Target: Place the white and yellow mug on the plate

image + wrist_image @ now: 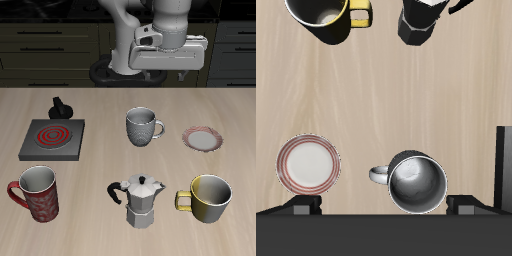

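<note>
The white and yellow mug (208, 198) stands upright near the table's front edge, handle toward the moka pot; the wrist view shows it too (318, 15). The plate (204, 138), small and white with a red-pink rim, lies farther back behind the mug, with nothing on it (310, 164). My gripper (165, 68) hangs high above the table's back edge, well away from both. In the wrist view its fingertips (301, 205) stand wide apart, so the gripper (384, 208) is open with nothing in it.
A grey-white patterned mug (142, 126) stands beside the plate (416, 182). A moka pot (140, 200) sits next to the yellow mug. A red patterned mug (38, 192) is at the front corner. A square burner (52, 138) with red rings lies behind it.
</note>
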Robot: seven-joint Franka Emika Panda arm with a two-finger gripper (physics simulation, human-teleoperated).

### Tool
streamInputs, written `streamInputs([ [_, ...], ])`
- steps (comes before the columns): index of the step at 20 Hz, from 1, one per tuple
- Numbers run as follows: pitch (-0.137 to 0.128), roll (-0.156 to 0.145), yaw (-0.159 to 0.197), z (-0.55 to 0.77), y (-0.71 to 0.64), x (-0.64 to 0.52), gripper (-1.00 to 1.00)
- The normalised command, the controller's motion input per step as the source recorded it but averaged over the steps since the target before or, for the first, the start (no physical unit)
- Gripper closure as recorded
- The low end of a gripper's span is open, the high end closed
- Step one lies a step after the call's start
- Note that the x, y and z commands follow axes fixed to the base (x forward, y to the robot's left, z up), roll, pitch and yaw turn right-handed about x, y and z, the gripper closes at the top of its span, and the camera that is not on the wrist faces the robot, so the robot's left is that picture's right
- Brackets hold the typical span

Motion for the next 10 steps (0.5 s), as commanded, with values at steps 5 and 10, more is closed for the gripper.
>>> streamInputs([
  [5, 0.010, 0.019, -0.019, -0.07, 0.26, 0.45, -1.00],
  [10, -0.043, -0.013, 0.005, 0.00, 0.20, 0.32, -1.00],
])
